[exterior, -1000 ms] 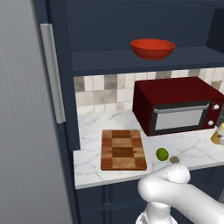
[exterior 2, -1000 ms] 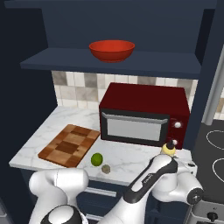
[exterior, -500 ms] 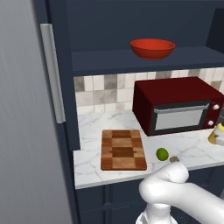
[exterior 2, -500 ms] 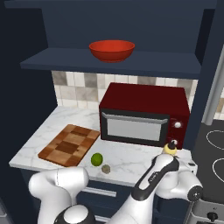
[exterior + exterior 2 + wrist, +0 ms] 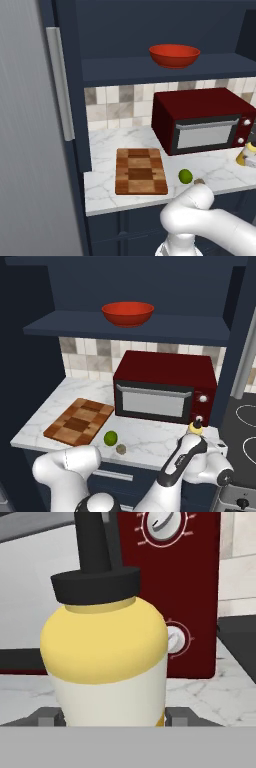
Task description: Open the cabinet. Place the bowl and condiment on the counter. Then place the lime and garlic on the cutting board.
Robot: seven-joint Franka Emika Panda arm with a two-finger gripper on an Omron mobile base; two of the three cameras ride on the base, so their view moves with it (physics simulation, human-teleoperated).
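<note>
Fingers flank the condiment, seemingly gripping it.

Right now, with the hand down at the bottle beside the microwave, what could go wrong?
1. The fingertips flank the bottle low on its body; lifting or pulling away carelessly could tip it.
2. The bottle stands near the counter edge and close to the microwave, so a sideways nudge may knock it off or against the door.
3. The bowl sits on the shelf, unplaced.
</note>
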